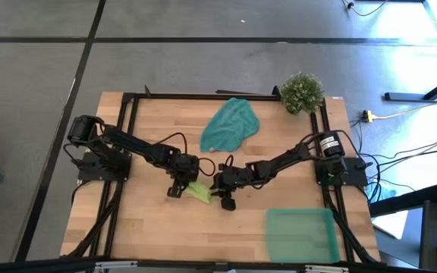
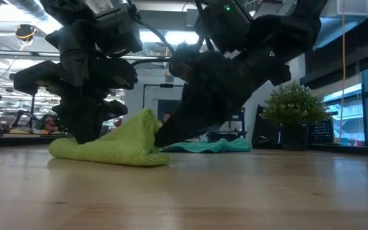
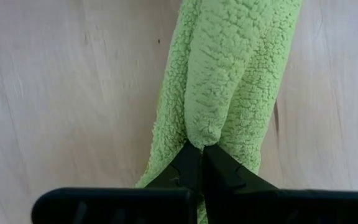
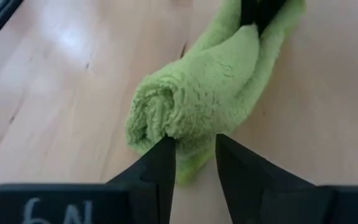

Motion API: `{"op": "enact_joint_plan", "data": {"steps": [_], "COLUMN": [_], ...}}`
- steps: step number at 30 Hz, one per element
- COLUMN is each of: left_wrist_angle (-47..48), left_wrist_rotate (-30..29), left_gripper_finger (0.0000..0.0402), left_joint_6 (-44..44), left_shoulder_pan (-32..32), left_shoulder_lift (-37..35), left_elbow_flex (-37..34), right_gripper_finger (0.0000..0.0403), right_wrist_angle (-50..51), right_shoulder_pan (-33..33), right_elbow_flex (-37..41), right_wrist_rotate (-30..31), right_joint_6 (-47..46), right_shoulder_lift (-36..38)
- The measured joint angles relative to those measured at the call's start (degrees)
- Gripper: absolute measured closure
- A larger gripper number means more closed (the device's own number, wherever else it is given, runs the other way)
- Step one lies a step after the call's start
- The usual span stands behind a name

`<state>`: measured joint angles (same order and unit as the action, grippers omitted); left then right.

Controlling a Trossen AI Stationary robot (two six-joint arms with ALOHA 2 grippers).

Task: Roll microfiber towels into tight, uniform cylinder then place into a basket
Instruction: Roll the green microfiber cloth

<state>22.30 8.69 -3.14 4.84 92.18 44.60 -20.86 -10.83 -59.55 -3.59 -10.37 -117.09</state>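
Note:
The lime green towel point(image 1: 200, 192) lies on the table's middle, partly rolled; its rolled end point(image 4: 157, 115) faces my right gripper. My left gripper point(image 3: 202, 155) is shut on the towel's other end. My right gripper point(image 4: 194, 158) is part open at the rolled end. The teal towel point(image 1: 230, 126) lies crumpled and flat toward the far edge, untouched. The translucent green basket point(image 1: 300, 234) stands on the table at the near right. My left gripper pinches a raised fold point(image 3: 207, 127) of the lime towel between its two fingertips, coming from above and pointing down, along the towel's length. The towel rests on the table. My right gripper has the cloth at the foot of the rolled end point(image 4: 190, 152) between its fingers, slanting down from the table's right; one fingertip point(image 4: 165, 149) lies against the roll's face. The roll rests on the table.
A small bushy plant point(image 1: 302, 92) stands at the table's far right corner. Black frame rails run along the table's left, right and far sides point(image 1: 203, 95). Bare wood lies near the front edge, left of the basket.

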Motion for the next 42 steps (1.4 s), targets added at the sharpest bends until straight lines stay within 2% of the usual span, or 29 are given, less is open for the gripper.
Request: {"op": "enact_joint_plan", "data": {"steps": [6,13,23,42], "left_wrist_angle": [0.0,0.0,0.2,15.1], "left_wrist_rotate": [-0.2,-0.4,-0.6,-7.9], "left_gripper_finger": [0.04,0.0399,0.037,0.0366], "left_joint_6": [0.0,0.0,0.0,-2.0], "left_shoulder_pan": [0.0,0.0,0.0,0.6], "left_shoulder_lift": [0.0,0.0,0.0,0.1], "left_elbow_flex": [0.0,0.0,0.1,10.3], "right_gripper_finger": [0.0288,0.0288,0.0288,0.0288], "right_wrist_angle": [-0.1,3.3,3.7,4.1], "right_shoulder_pan": [-1.4,-1.4,-1.3,-1.3], "right_elbow_flex": [-4.1,-9.0,-9.0,-8.8], "right_wrist_rotate": [-2.5,-2.7,-2.7,-2.6], "right_joint_6": [0.2,-1.1,-1.4,-1.6], "right_shoulder_lift": [-3.6,-7.7,-7.8,-7.9]}}
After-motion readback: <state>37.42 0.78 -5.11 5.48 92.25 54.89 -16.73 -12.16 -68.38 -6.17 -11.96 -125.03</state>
